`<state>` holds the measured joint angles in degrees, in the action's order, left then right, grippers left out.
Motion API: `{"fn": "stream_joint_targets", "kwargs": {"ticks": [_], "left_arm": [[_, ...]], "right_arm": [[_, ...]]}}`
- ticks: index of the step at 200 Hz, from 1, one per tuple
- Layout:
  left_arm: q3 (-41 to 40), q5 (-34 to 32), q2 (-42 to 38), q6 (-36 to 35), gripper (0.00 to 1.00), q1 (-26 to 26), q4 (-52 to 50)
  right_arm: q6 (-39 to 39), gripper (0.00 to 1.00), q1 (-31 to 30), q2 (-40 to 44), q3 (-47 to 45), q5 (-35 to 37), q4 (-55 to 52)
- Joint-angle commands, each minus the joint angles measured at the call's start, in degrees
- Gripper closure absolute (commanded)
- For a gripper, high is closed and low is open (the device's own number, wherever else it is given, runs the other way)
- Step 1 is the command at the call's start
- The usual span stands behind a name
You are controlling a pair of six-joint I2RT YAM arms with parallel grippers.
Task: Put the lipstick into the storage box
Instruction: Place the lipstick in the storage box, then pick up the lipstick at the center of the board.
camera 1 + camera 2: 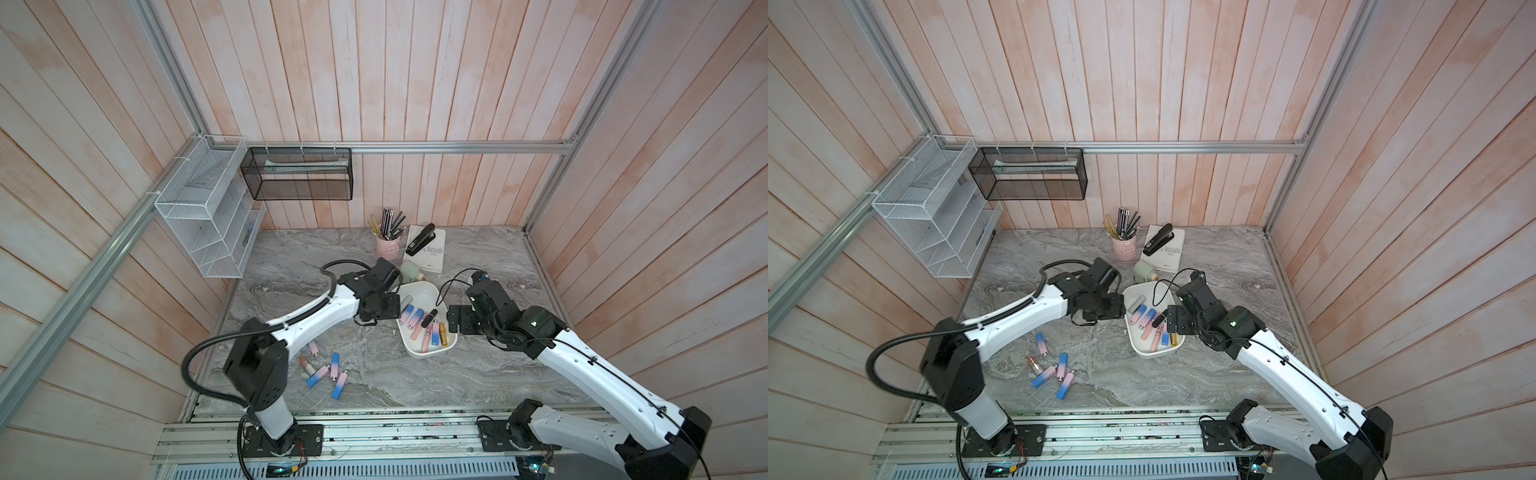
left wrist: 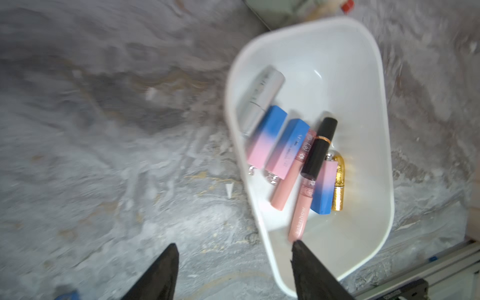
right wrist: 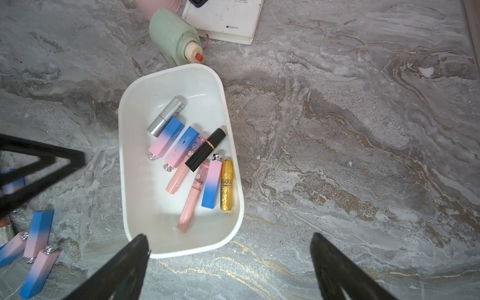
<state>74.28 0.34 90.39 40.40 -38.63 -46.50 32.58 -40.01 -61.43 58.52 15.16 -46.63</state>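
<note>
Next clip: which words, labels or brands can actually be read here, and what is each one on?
"CRUSOE": cover of the white book.
"Gold": gold glitter lipstick lying in the storage box.
"...show": pink lip gloss tube; its first letters are unclear.
Too small or blurred: the print on the blue-pink lipsticks, the line above "CRUSOE", and the small mark on the book's corner.

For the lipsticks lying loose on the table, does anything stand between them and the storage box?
Nothing visible does. Only marble table lies between the loose lipsticks and the storage box. The left gripper, open and empty, hangs over the box's rim.
</note>
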Motion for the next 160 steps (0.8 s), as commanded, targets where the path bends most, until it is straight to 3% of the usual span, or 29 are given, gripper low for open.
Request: {"fn": "stream_joint_targets", "kwargs": {"ticks": [1, 28, 57, 93, 129, 160], "left_arm": [[-7.1, -7.1, -10.4, 5.4, 0.25, 4.7, -4.4], [-16.5, -9.5, -19.2, 10.1, 0.23, 12.1, -12.1], [-23.7, -10.0, -24.1, 14.9, 0.21, 15.8, -13.1], [-25.1, -6.1, -25.4, 20.1, 0.19, 22.7, -7.5], [-26.6, -3.8, -24.0, 21.7, 0.16, 32.3, -3.3], [-30.0, 0.0, -22.8, 22.4, 0.16, 40.1, 2.0]], "right_arm": [[-2.9, 0.02, 0.3, -1.5, 0.5, -2.6, 3.3], [-4.8, 0.02, 0.3, -4.0, -0.6, -6.5, 7.2], [-5.7, 0.02, 0.4, -4.6, -4.0, -8.8, 11.7], [-7.0, 0.02, 0.5, -6.1, -6.1, -11.5, 14.6], [-8.0, 0.02, 1.0, -4.3, -5.2, -7.1, 12.6], [-8.0, 0.02, 3.8, -0.9, -6.5, -7.6, 12.0]]}}
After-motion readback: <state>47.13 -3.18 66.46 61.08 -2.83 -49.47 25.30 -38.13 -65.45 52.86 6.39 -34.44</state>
